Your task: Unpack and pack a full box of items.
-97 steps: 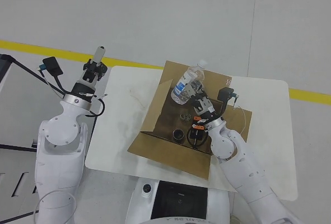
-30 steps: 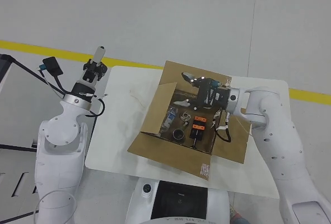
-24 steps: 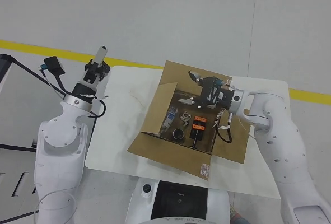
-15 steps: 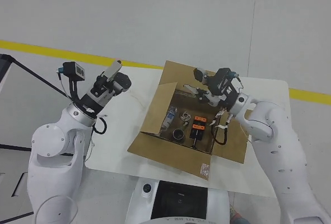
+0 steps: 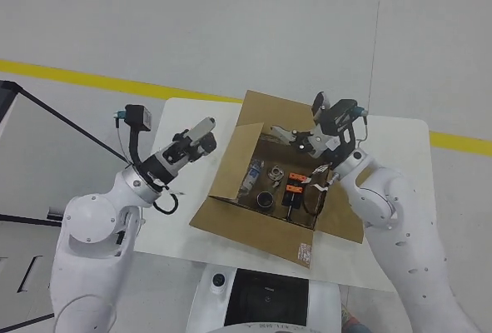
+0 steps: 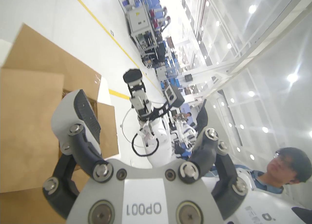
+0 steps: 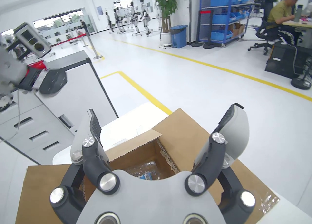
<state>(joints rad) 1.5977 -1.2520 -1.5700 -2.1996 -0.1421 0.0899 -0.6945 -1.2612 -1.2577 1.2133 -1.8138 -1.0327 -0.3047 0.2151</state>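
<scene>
Both my left jaws and right jaws hang open, empty; the clear plastic bottle (image 7: 143,172) lies inside the brown cardboard box (image 7: 180,125), below and ahead of the right jaws, likely the nearer pair.

- Bright, even light fills the hall; the round ceiling lamps (image 6: 253,9) flare to pure white overhead.
- The white bench (image 5: 194,179) and pale floor (image 5: 229,42) look washed out, with only soft, faint shadows.
- The box (image 5: 254,229) is dim inside.
- Both wrist views bow the room at their edges.
</scene>
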